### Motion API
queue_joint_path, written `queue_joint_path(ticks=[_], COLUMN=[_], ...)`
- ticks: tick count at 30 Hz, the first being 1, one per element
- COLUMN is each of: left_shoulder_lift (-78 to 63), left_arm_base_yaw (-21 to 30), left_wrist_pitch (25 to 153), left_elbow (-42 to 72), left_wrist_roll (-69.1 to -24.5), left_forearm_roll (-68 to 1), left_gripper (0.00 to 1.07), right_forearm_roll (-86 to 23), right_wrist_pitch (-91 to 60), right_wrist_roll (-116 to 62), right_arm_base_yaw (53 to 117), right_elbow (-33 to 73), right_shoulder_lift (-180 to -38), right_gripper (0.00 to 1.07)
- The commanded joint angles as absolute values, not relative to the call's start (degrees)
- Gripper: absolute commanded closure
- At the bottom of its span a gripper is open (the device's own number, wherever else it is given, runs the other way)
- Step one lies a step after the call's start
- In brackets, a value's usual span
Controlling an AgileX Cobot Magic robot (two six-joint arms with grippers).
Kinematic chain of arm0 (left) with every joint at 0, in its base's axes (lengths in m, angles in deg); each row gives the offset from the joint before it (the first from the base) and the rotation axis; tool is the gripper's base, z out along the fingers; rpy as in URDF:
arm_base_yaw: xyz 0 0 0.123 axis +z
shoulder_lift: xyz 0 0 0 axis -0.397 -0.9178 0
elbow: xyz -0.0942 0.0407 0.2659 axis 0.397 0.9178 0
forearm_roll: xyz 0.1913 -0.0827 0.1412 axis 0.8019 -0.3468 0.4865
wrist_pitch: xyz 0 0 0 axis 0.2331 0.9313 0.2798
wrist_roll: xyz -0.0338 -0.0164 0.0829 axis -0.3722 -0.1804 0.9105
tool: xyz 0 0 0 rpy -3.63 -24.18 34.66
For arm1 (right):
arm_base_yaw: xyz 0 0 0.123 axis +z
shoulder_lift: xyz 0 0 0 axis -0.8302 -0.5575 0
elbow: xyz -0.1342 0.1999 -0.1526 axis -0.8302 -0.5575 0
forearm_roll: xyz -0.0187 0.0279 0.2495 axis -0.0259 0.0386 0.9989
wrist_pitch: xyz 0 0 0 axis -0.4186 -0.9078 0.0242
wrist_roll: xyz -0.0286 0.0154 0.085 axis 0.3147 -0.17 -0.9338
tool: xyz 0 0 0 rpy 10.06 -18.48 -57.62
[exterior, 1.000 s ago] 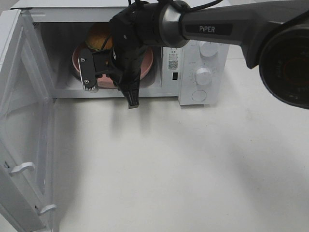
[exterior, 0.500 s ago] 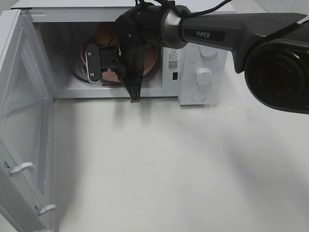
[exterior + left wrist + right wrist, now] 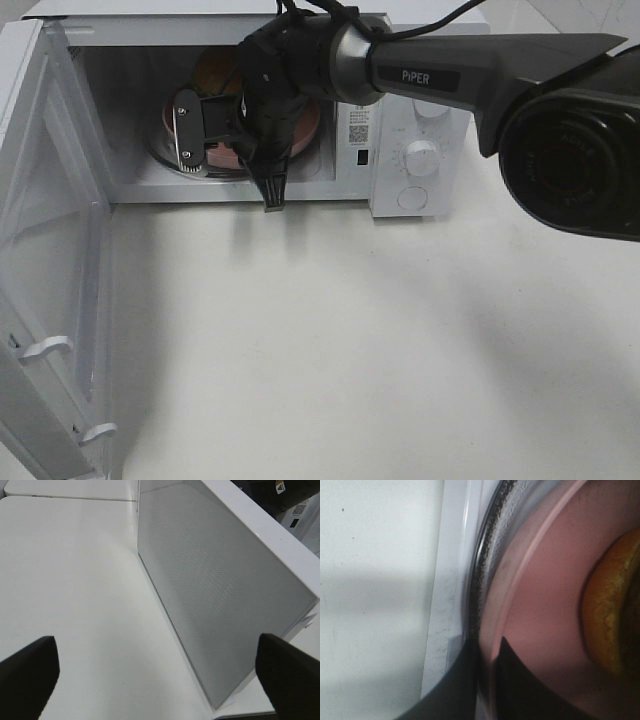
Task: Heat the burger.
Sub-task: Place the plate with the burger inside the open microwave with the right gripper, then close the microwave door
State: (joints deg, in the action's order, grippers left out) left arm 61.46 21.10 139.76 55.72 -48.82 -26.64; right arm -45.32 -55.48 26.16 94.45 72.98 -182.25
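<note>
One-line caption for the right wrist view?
Right gripper grips the pink plate by its rim, burger aboard, over the glass turntable.

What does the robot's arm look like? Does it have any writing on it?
The right arm is dark grey and smooth, with PiPER in white letters, a silvery ring and black cables. Its tool is black; the left tool too.
</note>
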Motion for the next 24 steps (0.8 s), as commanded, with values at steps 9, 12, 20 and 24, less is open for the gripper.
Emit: queue_joint_path(ticks=[9,12,20,24], left_shoulder_lift=[62.4,62.4,62.4,62.4], left_arm_base_yaw=[21.0,21.0,21.0,21.0], left_wrist_pitch=[139.2,139.2,139.2,139.2], left_elbow=[55.7,55.7,55.7,55.7], left_wrist_roll=[-48.8,-48.8,-48.8,-48.8], left_forearm_roll=[-26.9,-26.9,-26.9,-26.9], left_gripper=[0.07,0.07,0.07,0.07], right_forearm_roll=[-44.1,-43.9,-43.9,-43.9], right_wrist_pitch=[-52.5,-53.2,-51.2,-47.6], right_wrist_roll=[26.2,26.2,25.8,25.8], right_arm_base_yaw=[95.0,95.0,95.0,95.0], right_elbow=[73.8,73.5,67.7,62.4], right_shoulder_lift=[-181.3,-180.5,-175.8,-173.1], right_gripper=[0.70,0.63,0.51,0.42])
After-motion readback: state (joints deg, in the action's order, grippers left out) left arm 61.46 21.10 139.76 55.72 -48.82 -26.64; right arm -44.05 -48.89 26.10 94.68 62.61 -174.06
